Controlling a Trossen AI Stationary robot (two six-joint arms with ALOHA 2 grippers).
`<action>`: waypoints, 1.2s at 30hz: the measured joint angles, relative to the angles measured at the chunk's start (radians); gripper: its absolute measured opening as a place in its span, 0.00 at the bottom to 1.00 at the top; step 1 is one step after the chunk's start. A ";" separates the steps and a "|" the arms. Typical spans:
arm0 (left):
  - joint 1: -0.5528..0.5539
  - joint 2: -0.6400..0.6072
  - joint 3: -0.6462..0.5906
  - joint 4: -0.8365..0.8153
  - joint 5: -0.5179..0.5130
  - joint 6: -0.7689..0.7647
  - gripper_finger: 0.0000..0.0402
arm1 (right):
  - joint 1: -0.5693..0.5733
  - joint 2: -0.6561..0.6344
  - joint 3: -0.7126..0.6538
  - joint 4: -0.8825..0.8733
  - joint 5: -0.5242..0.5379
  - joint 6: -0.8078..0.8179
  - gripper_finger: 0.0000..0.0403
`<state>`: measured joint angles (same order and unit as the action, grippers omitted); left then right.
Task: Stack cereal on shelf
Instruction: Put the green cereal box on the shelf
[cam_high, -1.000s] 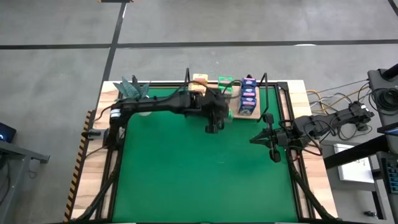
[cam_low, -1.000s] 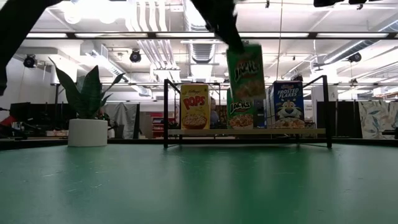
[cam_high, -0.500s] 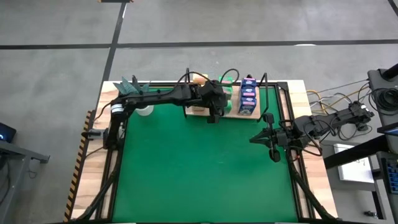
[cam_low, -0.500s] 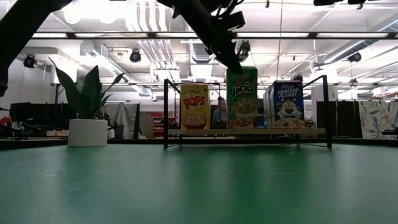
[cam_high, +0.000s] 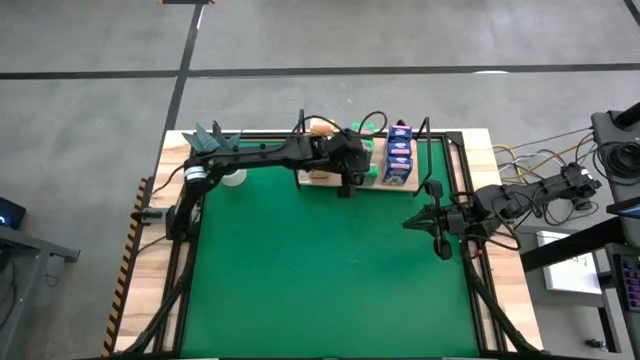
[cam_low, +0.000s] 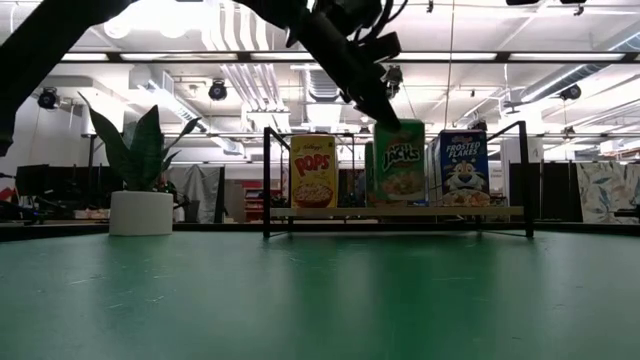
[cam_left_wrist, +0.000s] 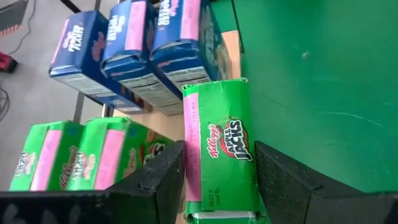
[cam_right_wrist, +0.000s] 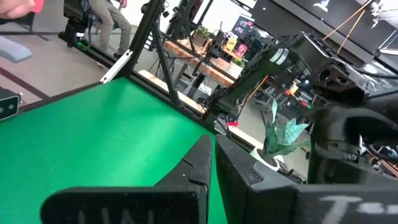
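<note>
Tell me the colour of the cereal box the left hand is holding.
Green, with a pink strip along one side; the cereal box shows best in the left wrist view, between the left hand fingers.

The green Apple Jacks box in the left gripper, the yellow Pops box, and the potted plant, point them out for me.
green Apple Jacks box (cam_left_wrist: 225, 152): left wrist view, its printed top face.
yellow Pops box (cam_low: 313, 172): low view, its front panel.
potted plant (cam_low: 141, 212): low view, its white pot.

My two arms are black, jointed tubes — the left arm (cam_high: 262, 155) carries a silver band near its base and a looping black cable by the wrist. The right arm (cam_high: 500, 205) trails thin cables; its fingers (cam_right_wrist: 193, 163) are matte, wedge-shaped.
</note>
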<state>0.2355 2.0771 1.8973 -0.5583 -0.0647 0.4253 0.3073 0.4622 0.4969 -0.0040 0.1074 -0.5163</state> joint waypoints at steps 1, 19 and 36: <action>0.003 0.001 0.000 0.001 0.000 0.000 0.41 | 0.000 -0.001 0.000 0.000 0.000 0.000 0.03; 0.032 0.004 -0.004 0.006 0.002 -0.019 0.41 | 0.000 -0.003 0.000 -0.014 0.053 0.005 0.03; 0.049 0.010 -0.009 0.015 0.005 -0.018 0.48 | 0.000 -0.003 0.000 -0.019 0.052 0.002 0.03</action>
<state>0.2847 2.0868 1.8881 -0.5433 -0.0601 0.4068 0.3073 0.4587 0.4973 -0.0235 0.1598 -0.5140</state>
